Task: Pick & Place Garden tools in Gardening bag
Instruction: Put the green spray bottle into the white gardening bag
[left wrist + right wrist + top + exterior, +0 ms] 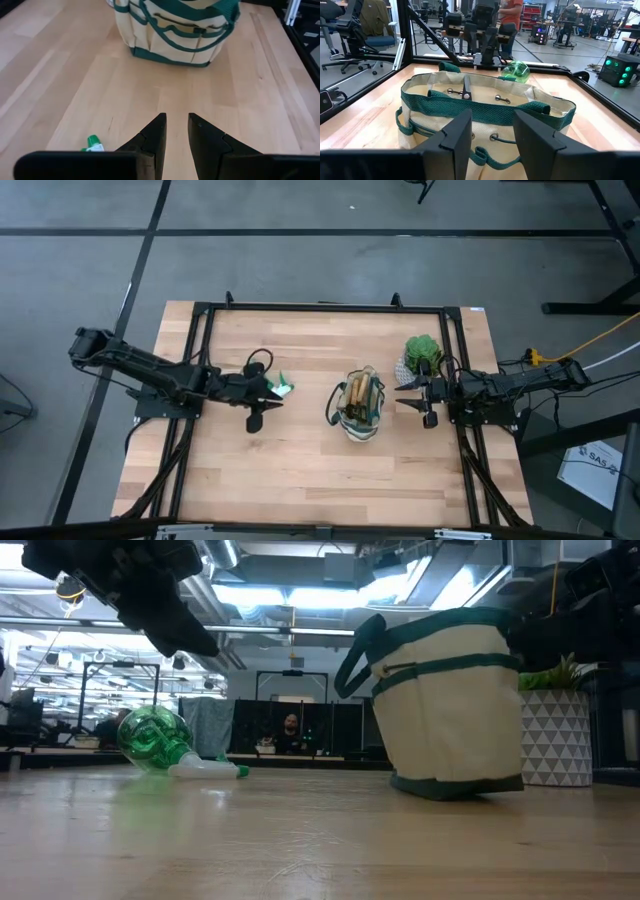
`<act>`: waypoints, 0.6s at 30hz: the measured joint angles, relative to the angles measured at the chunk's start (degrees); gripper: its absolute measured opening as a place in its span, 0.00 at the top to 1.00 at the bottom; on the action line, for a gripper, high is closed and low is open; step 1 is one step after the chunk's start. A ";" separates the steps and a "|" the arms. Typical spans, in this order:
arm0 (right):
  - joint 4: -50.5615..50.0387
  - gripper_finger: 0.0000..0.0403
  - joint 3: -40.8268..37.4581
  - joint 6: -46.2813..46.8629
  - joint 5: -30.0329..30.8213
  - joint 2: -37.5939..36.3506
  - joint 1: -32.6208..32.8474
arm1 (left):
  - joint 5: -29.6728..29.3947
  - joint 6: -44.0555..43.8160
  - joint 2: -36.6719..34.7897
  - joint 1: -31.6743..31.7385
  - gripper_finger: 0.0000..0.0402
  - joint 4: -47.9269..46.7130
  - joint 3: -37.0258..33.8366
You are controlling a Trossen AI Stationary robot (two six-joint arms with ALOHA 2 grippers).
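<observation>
Green and translucent, the spray bottle [284,388] is lying on the wooden table [300,470] beside the left gripper [268,392], whose fingers are standing apart and empty, while the right gripper [408,398] is waiting open near the gardening bag [358,406].

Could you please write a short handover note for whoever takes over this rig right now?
Left gripper: above the table beside the green spray bottle, fingers slightly apart, holding nothing.
Right gripper: open and empty, just off the gardening bag on its potted-plant side.
Bag: upright mid-table; wooden tool handles and metal shafts already stand inside it.
Spray bottle: lying on its side on the table, on the left arm's side of the bag, well apart from it.
Done: the wooden-handled tools are in the bag.
Left: pick up the spray bottle and put it in. Shears are not visible; check the bag.
</observation>
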 joint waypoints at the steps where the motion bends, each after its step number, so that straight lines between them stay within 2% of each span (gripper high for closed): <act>1: 0.00 0.64 0.00 0.00 0.00 0.00 0.02 | -0.25 0.00 0.00 -0.37 0.81 0.00 0.00; 18: 0.00 0.64 0.00 0.00 0.00 0.00 0.01 | -0.02 -0.19 0.05 -1.10 0.81 -0.02 0.00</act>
